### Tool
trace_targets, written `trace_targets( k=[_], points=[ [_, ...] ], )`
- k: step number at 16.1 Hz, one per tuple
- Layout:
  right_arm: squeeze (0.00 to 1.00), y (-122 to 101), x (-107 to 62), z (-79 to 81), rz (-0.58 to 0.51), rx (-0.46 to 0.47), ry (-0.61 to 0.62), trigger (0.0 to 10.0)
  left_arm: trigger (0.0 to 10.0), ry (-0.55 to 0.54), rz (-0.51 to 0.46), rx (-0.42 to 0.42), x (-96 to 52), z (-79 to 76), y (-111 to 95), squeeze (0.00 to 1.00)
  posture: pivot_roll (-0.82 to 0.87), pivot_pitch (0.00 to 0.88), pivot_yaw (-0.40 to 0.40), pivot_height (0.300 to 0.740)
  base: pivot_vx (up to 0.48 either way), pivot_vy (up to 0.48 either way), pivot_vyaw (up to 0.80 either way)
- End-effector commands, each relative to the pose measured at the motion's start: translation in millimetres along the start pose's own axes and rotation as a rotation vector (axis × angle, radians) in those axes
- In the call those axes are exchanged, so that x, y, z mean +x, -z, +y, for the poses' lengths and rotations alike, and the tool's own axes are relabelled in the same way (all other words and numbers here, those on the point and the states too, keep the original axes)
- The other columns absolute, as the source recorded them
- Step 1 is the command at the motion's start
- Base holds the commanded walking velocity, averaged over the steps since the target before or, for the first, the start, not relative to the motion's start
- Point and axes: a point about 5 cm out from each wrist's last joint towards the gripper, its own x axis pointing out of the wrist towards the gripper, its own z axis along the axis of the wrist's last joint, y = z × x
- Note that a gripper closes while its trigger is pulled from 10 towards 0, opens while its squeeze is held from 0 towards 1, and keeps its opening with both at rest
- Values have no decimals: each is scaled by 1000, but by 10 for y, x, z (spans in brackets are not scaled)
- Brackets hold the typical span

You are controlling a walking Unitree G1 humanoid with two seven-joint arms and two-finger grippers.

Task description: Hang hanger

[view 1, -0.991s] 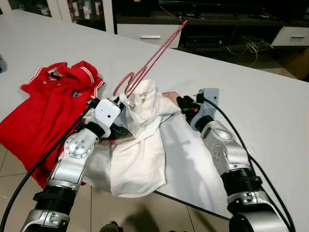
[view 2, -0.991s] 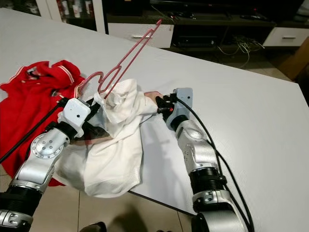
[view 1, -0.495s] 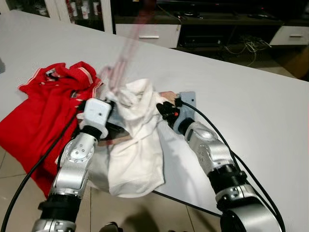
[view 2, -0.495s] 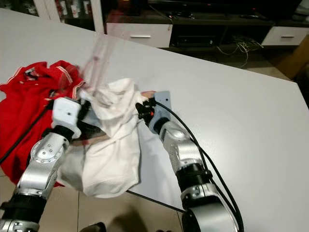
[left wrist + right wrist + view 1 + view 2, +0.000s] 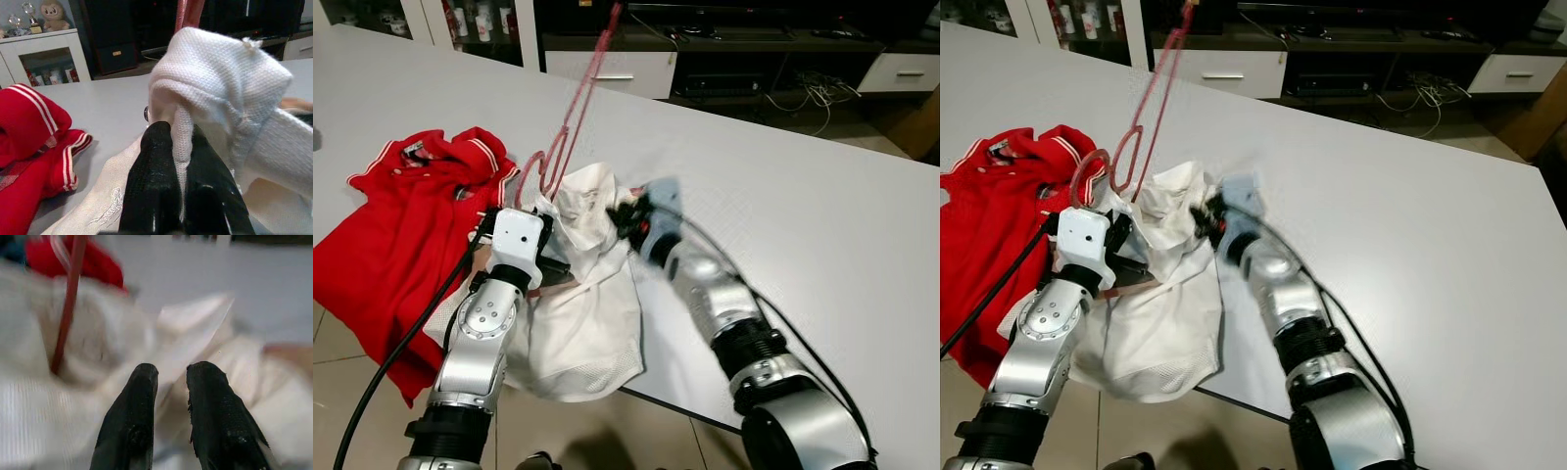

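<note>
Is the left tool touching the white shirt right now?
Touching. The left wrist view shows the left tool pinching a fold of the white shirt between its fingers.

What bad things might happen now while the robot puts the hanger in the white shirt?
The pink hanger sticks up steeply out of the white shirt, so it might slip out. The left gripper pinches only a small fold of cloth, which might pull free. The lower end of the shirt reaches over the table edge, so it might slide to the floor.
</note>
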Motion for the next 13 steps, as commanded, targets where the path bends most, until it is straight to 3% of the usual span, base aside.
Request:
trace_targets(
  k=[1,5,8,13],
  points=[
    [0,56,19,42,35,-33,-8,10000,0,6,169,-42,-124,-58,325,0,128,120,-86,740,0,0,0],
    [0,276,38,49,136,-95,114,10000,0,15,171,-44,-132,-81,318,0,131,125,-85,740,0,0,0],
    [0,411,-59,-139,216,-173,213,10000,0,25,176,-32,-143,-88,325,0,132,125,-86,740,0,0,0],
    [0,621,-317,-324,269,-96,148,10000,0,18,168,-6,-121,-28,305,0,104,120,-78,740,0,0,0]
  ],
)
